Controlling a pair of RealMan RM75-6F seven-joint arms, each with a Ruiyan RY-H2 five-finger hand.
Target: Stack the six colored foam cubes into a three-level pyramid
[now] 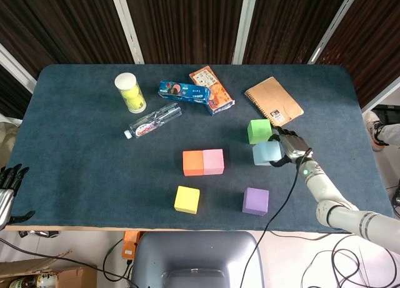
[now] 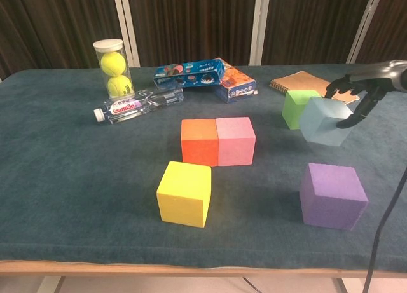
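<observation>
My right hand [image 1: 289,147] [image 2: 356,93] grips the light blue cube [image 1: 266,153] [image 2: 322,121] and holds it tilted just above the cloth, in front of the green cube [image 1: 259,130] [image 2: 297,108]. The orange cube [image 1: 192,162] [image 2: 200,142] and pink cube [image 1: 213,161] [image 2: 236,140] sit side by side, touching, mid-table. Nearer the front edge lie the yellow cube [image 1: 187,199] [image 2: 185,192] and the purple cube [image 1: 255,201] [image 2: 333,195]. My left hand [image 1: 7,187] hangs off the table's left edge, fingers apart, holding nothing.
At the back stand a tube of tennis balls [image 1: 130,92], a water bottle [image 1: 153,121] lying flat, a blue cookie box [image 1: 183,91], an orange snack box [image 1: 212,89] and a brown notebook [image 1: 274,102]. A cable [image 1: 281,207] trails from my right arm over the front edge.
</observation>
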